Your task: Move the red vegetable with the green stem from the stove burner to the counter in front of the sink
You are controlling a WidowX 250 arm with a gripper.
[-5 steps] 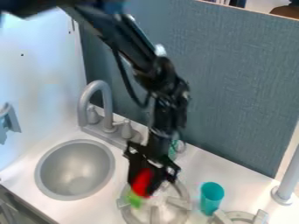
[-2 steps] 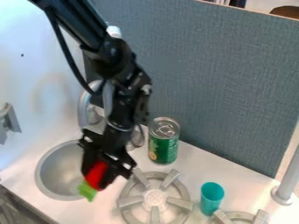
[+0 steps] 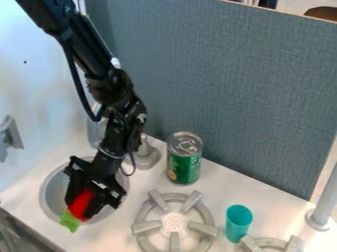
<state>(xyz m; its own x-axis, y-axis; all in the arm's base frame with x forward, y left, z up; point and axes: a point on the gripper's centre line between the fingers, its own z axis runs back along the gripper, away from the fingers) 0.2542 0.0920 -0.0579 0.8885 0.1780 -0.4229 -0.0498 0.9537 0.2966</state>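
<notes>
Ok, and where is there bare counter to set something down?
Bare counter lies between the green can and the teal cup, and a strip runs along the blue-gray panel right of the can. It is crowded at the sink, where the gripper holds a red and green toy.

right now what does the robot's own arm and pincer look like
The arm is glossy black, built of slim jointed segments with chunky, knobbly joints. A black cable loops loosely along its side, and a small whitish piece shows partway down. The pincer is black too, with two fingers and angular, bracket-like parts jutting out at its sides. I can't make out any markings.
</notes>
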